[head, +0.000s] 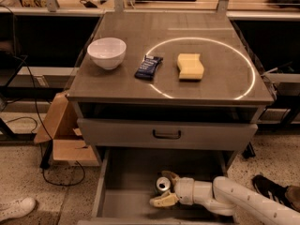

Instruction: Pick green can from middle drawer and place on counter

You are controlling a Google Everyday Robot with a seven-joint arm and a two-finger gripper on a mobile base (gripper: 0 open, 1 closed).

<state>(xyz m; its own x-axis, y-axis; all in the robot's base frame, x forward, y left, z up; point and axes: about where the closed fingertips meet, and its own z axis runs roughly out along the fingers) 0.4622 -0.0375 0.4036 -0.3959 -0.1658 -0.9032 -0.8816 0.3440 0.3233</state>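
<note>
The green can (162, 183) stands upright in the open middle drawer (125, 191), its silver top showing, right of the drawer's centre. My gripper (160, 189) reaches in from the right on a white arm. It is open, with one finger behind the can and one finger (161, 201) in front of it. The can sits between them. The counter (213, 86) with its white circle is above.
On the counter are a white bowl (107, 52), a blue packet (148, 67) and a yellow sponge (190, 66). A shut drawer front with a dark handle (167, 134) overhangs the open drawer. A cardboard box (61, 137) and cables lie to the left on the floor.
</note>
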